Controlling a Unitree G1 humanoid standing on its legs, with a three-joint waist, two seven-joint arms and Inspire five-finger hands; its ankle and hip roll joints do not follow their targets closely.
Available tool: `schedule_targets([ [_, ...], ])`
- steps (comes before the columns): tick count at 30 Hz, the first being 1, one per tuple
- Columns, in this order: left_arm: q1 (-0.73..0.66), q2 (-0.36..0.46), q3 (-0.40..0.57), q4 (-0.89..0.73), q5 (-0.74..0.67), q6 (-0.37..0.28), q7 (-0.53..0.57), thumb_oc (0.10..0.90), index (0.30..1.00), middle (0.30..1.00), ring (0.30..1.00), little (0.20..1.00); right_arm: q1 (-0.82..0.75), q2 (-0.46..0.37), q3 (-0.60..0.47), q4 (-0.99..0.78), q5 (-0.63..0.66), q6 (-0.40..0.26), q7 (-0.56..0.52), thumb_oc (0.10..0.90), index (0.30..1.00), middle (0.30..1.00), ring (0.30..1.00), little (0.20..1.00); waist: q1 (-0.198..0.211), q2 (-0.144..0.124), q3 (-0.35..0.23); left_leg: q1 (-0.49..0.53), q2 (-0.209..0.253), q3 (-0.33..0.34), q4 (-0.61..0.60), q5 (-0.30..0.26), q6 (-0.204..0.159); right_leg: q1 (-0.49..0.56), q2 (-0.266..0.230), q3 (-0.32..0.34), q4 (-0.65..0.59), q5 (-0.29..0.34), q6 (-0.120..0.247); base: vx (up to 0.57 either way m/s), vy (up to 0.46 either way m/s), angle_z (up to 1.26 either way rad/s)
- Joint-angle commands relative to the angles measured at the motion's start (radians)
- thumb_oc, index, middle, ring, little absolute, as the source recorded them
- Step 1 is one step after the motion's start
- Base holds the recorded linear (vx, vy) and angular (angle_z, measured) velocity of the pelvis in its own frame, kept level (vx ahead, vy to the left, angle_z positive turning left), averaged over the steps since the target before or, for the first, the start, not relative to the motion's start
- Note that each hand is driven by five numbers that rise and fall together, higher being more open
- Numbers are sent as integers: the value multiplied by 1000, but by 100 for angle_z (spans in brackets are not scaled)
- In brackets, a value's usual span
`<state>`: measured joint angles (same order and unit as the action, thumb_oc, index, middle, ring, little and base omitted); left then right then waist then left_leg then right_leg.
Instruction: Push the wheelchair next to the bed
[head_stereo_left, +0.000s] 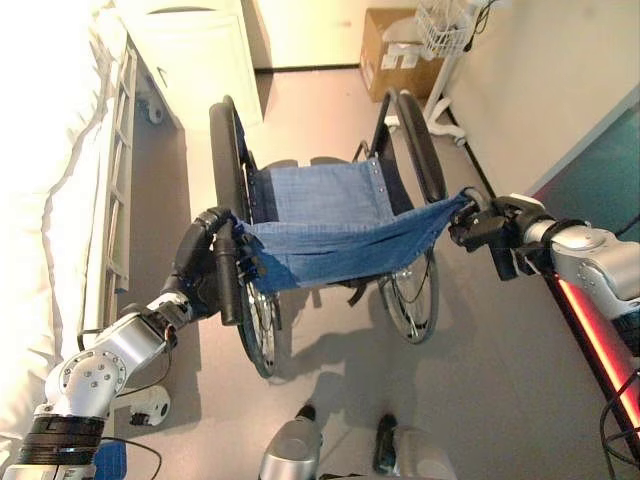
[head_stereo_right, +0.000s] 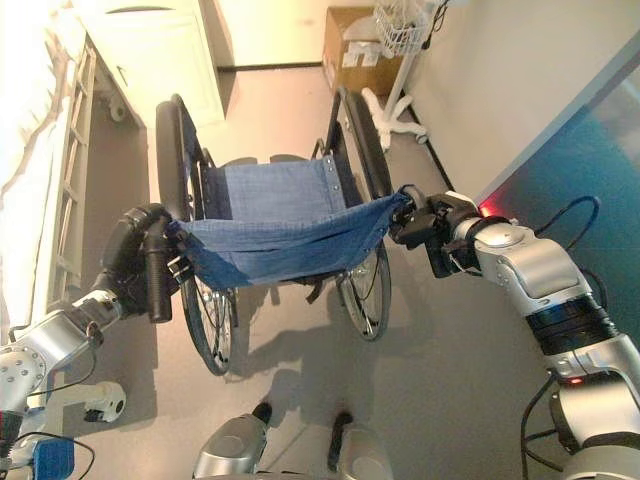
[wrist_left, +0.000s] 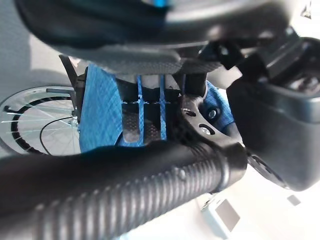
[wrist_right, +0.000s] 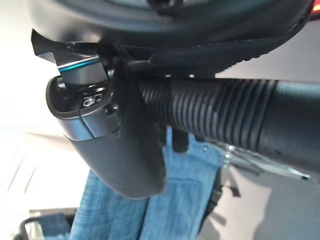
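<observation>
The wheelchair (head_stereo_left: 330, 215), with a blue denim seat and back and black wheels, stands in the aisle, facing away from me. The white bed (head_stereo_left: 50, 200) with its side rail (head_stereo_left: 115, 190) runs along the left, a narrow strip of floor apart from the chair's left wheel (head_stereo_left: 228, 160). My left hand (head_stereo_left: 205, 262) is shut on the left push handle (wrist_left: 125, 195), a black ribbed grip. My right hand (head_stereo_right: 432, 228) is curled round the right push handle (wrist_right: 215, 112), its thumb (wrist_right: 120, 150) wrapped over the grip.
A white cabinet (head_stereo_left: 195, 60) stands ahead at the bed's far end. A cardboard box (head_stereo_left: 395, 55) and a white wire basket on a stand (head_stereo_left: 445, 28) sit ahead on the right. A wall (head_stereo_left: 540, 80) runs close along the right side.
</observation>
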<state>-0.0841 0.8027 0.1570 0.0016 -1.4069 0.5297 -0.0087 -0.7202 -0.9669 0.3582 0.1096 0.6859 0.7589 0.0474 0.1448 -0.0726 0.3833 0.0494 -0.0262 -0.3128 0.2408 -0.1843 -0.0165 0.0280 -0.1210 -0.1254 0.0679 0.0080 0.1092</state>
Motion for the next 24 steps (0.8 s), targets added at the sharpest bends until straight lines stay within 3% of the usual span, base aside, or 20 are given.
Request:
schedule_targets([
  [1,-93,113,84,-259,61,-218,-87,400,300,300,300,300,-227,91,110,-106,114,-123,28,400,300,300,300,300,120,-15,-249,-58,26,134,160,123,-54,20,-54,-20,20,-6,53,199,-282,56],
  [2,-90,113,85,-264,60,-219,-84,400,300,300,300,300,-230,90,114,-106,116,-123,29,400,300,300,300,300,120,-17,-250,-59,29,133,162,130,-57,22,-50,-23,20,-9,49,239,-337,48],
  [4,-62,91,90,-289,69,-229,-66,400,300,300,300,300,-240,104,145,-94,109,-143,28,400,300,300,300,300,130,-29,-255,-77,48,137,205,212,-67,39,-12,-50,8,-26,10,219,-317,46],
  [7,-40,70,92,-302,79,-237,-48,400,300,300,300,300,-239,110,158,-91,95,-159,37,400,300,300,300,300,128,-39,-255,-116,52,174,299,256,-68,51,18,-68,-4,-36,-23,156,-258,23],
  [9,-39,41,78,-285,101,-248,-47,400,300,300,300,300,-235,118,166,-81,79,-172,53,400,300,300,300,300,117,-43,-254,-151,60,224,412,271,-70,59,39,-99,-11,-45,-53,179,-290,6],
  [13,-53,11,62,-266,120,-246,-41,400,300,300,300,300,-202,122,155,-92,55,-170,65,400,300,300,300,300,102,-33,-252,-183,67,280,450,254,-67,70,60,-144,-7,-59,-75,177,-165,48],
  [14,-60,0,60,-260,130,-245,-38,400,300,300,300,300,-183,127,146,-103,37,-166,69,400,300,300,300,300,104,-27,-251,-176,45,284,385,210,-54,73,60,-160,-1,-64,-69,121,-21,66],
  [15,-60,1,59,-260,130,-245,-38,400,300,300,300,300,-182,127,145,-104,37,-165,69,400,300,300,300,300,104,-28,-250,-173,44,284,383,210,-53,74,58,-160,-1,-65,-69,241,-8,67],
  [16,-64,-5,52,-258,131,-250,-31,400,300,300,300,300,-171,143,140,-114,20,-159,63,400,300,300,300,300,110,-7,-253,-141,7,291,236,169,-44,77,67,-175,8,-78,-59,177,18,43],
  [17,-67,-7,50,-258,131,-247,-31,400,300,300,300,300,-168,149,138,-116,16,-154,56,400,300,300,300,300,112,1,-254,-129,3,306,171,168,-45,82,72,-187,11,-85,-57,312,16,44],
  [19,-81,-28,20,-255,137,-242,-61,400,300,300,300,300,-138,179,110,-106,-30,-134,23,400,300,300,300,300,116,31,-261,-132,-1,448,-50,188,-49,120,88,-282,6,-109,-59,312,14,45],
  [22,-92,-46,-8,-247,158,-250,-91,400,300,300,300,300,-115,187,94,-95,-54,-132,14,400,300,300,300,300,119,45,-271,-163,-5,562,-152,235,-60,179,114,-322,8,-163,-62,321,-29,50],
  [23,-105,-47,-21,-241,161,-255,-110,400,300,300,300,300,-105,181,81,-89,-59,-133,10,400,300,300,300,300,123,41,-276,-194,-8,613,-147,246,-53,205,128,-341,16,-198,-74,257,-48,41],
  [24,-111,-46,-21,-236,164,-257,-113,400,300,300,300,300,-105,183,80,-78,-64,-140,16,400,300,300,300,300,125,37,-279,-202,-12,621,-135,232,-42,205,130,-342,27,-208,-77,315,-30,32],
])
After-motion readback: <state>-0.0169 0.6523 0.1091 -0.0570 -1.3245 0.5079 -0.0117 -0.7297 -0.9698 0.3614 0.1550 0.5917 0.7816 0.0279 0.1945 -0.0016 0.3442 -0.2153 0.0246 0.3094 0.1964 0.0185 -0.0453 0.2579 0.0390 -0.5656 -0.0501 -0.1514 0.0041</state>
